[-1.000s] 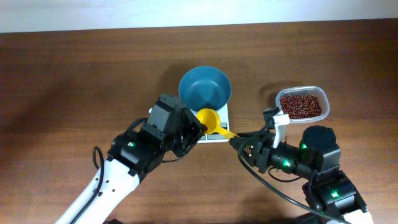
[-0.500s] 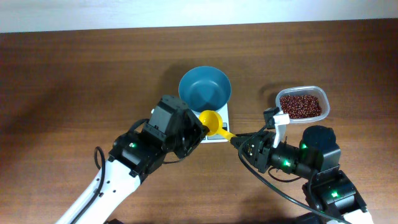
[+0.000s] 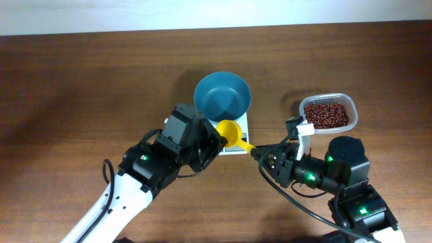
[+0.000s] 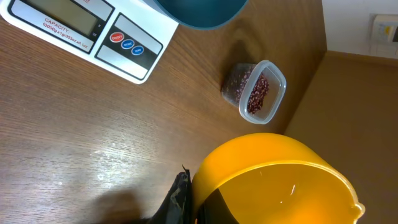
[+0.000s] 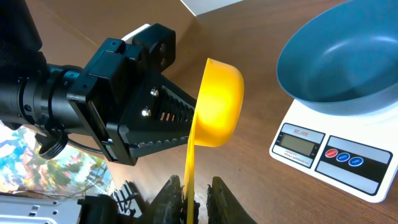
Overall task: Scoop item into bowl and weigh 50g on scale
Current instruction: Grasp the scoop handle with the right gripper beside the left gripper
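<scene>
A yellow scoop (image 3: pixel 228 131) hangs empty over the front of the white scale (image 3: pixel 237 135). My left gripper (image 3: pixel 217 140) is shut on the scoop's cup wall (image 4: pixel 280 180), one dark finger (image 4: pixel 181 198) against its outside. The scoop's thin handle (image 5: pixel 189 180) runs down between the fingers of my right gripper (image 5: pixel 198 194), whose jaws stand narrowly open around it, the left finger (image 5: pixel 173 198) touching and a slim gap on the other side. The teal bowl (image 3: pixel 223 94) sits empty on the scale. The red-brown beans (image 3: pixel 327 113) lie in a clear tub to the right.
The clear tub (image 3: pixel 347 101) stands on the wooden table just behind my right arm (image 3: pixel 341 165). The scale's display and buttons (image 5: pixel 336 155) face the table's front. Bare wood (image 3: pixel 81 88) stretches to the left.
The scoop has edged slightly toward the right gripper, and the right jaws have drawn in around its handle. The bowl, scale and tub have not moved.
</scene>
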Controlling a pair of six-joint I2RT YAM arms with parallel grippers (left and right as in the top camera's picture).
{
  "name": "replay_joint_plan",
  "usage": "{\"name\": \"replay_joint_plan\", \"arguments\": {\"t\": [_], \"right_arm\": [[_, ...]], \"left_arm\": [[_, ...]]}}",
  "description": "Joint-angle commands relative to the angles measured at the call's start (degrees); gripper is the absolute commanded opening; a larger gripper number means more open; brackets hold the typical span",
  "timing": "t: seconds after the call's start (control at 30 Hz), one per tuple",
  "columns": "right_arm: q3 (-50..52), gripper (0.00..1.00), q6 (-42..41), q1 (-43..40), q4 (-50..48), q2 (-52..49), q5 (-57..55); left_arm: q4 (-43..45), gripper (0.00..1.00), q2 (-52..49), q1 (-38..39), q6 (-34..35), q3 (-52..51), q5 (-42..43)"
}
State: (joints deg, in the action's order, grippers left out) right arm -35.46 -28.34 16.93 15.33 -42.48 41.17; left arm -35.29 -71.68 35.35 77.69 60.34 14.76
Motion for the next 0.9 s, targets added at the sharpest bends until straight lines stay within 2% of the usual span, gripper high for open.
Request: {"name": "replay_joint_plan", "arguments": {"t": [0.0,0.33,0.47,0.73,0.8,0.87], "right_arm": [[-0.4,0.15,0.2,0.4,-0.2,0.0,-0.3],[-0.4,0.04,0.2,0.4,-0.2,0.0,-0.3],[-0.4,0.04,0.2,0.4,-0.2,0.0,0.0],[-0.4,0.04,-5.1,0.3,-0.2,0.0,2.0],[-0.4,0.04,-5.1,0.3,-0.1,0.0,1.2],[-0.4,0.04,-5.0,0.3,0.0,-0.1,-2.4]], "left_arm": [[0.1,0.0,-0.1,0.3,0.7,0.7,1.2],[0.1,0.0,-0.1,0.3,0.7,0.7,1.5],[-0.2,0.0,-0.1,0.3,0.7,0.7,1.5],[-0.1,0.09,-0.1,0.3,0.7,0.7,1.5],[0.4,0.17,0.0,0.2,-1.4,0.7,1.5],[2.0,0.37,0.2,0.0,-4.3,0.7,1.0]]}}
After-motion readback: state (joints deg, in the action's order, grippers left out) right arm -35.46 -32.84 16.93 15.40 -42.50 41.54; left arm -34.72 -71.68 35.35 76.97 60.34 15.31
